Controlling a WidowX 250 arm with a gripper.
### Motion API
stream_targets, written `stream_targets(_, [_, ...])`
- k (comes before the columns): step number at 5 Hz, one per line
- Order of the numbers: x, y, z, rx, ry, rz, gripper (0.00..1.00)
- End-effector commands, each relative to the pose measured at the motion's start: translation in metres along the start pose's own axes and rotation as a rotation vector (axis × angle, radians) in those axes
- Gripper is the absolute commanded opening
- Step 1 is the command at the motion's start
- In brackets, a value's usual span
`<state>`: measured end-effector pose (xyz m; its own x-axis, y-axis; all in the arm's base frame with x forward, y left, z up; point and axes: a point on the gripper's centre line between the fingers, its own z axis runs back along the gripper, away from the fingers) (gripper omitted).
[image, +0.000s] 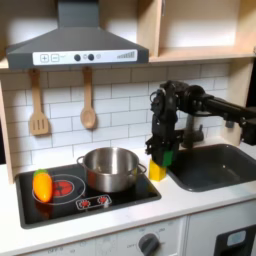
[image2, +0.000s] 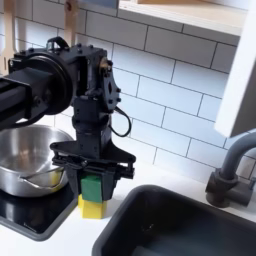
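Claw (image2: 92, 180): pinched on the green block (image2: 92, 186), seen in both exterior views.
Green block: held just above the yellow block (image2: 92, 208), touching or nearly so.
Yellow block: set on the white worktop (image: 120, 215), between the steel pot (image: 111, 167) and the sink (image: 213, 165).
Stove (image: 85, 195): an orange-yellow toy (image: 41, 185) is seen at the first exterior view's left.

Hand (image2: 92, 178) clamping green block (image2: 92, 186)

The pot (image2: 25, 158) is cut off by the second exterior view's left.
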<state>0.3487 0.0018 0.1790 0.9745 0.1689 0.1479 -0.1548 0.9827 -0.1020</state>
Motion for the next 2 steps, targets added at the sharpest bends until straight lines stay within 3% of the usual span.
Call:
stream_targets(1, [0.0006,0.0030,-0.0015,0.008,0.030,-0.008,0.00])
stream_targets(2, [0.0035,0.0035,-0.0009,0.007,0.030,-0.009,0.00])
